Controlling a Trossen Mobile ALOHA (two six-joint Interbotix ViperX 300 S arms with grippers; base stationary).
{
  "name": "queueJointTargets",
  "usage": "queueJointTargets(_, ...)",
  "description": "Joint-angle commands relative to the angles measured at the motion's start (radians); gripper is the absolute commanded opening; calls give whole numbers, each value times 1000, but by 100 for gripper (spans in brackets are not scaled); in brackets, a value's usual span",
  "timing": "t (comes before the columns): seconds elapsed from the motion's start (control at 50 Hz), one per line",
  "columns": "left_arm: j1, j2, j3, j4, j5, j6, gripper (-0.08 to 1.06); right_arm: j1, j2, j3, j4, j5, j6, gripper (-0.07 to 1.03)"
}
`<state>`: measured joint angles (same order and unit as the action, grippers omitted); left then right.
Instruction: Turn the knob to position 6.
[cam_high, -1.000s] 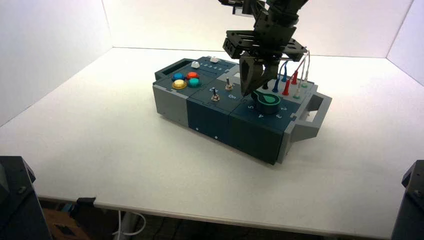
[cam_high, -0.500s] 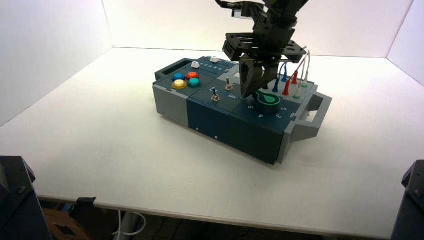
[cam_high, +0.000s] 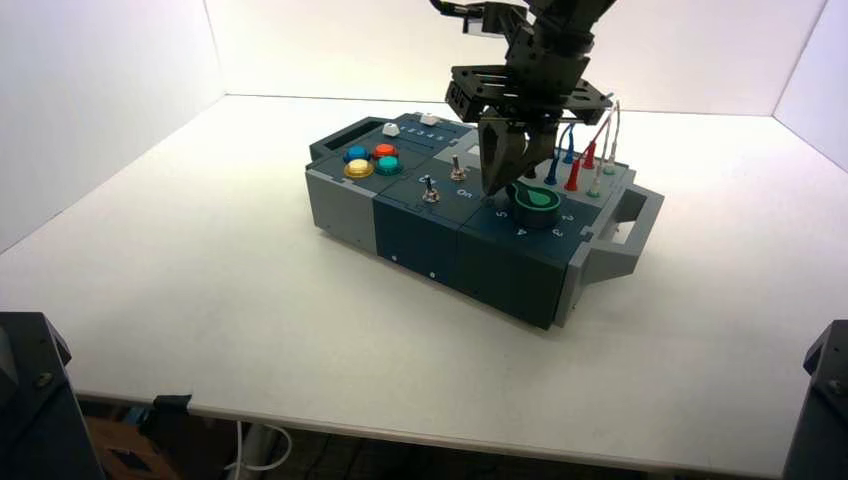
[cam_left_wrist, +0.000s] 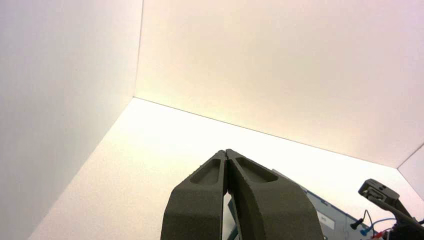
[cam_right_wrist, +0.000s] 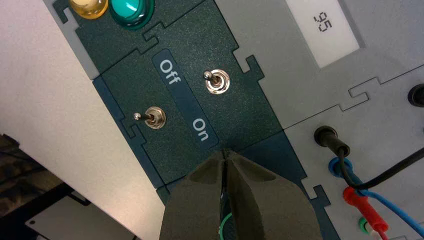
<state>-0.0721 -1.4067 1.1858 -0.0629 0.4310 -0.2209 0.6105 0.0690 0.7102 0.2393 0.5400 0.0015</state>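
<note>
Left claw (cam_left_wrist: 226, 152): clenched, empty; waits at the left, likely to keep out of the way.
Right claw (cam_high: 493, 190): clenched, empty; points down beside the knob, likely to push the pointer (cam_high: 537, 197) round.
Green knob (cam_high: 535, 216): sits near the box's right end.
</note>
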Motion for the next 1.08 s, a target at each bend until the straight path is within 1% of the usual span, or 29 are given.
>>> queueJointTargets(0.02, -3, 12, -12, 2, -12, -2, -3, -5, -14, -32, 0, -2, -2, -2)
queueJointTargets(0.3, -3, 12, -12, 3, -15, 0, -3, -5, -20, -55, 0, 5, -5, -2)
queueJointTargets(0.38, -3, 14, -14, 5, -15, 2, -3, -5, -32, -72, -2, 11, -8, -2)
queueJointTargets(0.5, -3, 12, -12, 6, -18, 2, -3, -2, -67, -107, 0, 17, -35, -2)
queueJointTargets(0.54, -3, 14, -12, 6, -18, 2, -3, 0, -80, -118, 0, 18, -40, -2)
queueJointTargets(0.6, -3, 12, -12, 6, -20, 2, -3, 5, -98, -143, 0, 26, -57, -2)
queueJointTargets(0.62, -3, 12, -12, 6, -20, 2, -3, 6, -103, -147, 0, 26, -58, -2)
queueJointTargets(0.66, -3, 12, -14, 6, -20, 2, -3, 11, -115, -164, 0, 29, -72, -2)
queueJointTargets(0.76, -3, 9, -12, 6, -20, 2, -3, 25, -143, -199, 0, 31, -89, -2)
queueJointTargets(0.96, -3, 3, -12, 3, -17, 2, -3, 54, -172, -239, -2, 32, -94, -2)
queueJointTargets(1.08, -3, 3, -12, 3, -18, 0, -3, 55, -169, -249, -2, 31, -97, -2)
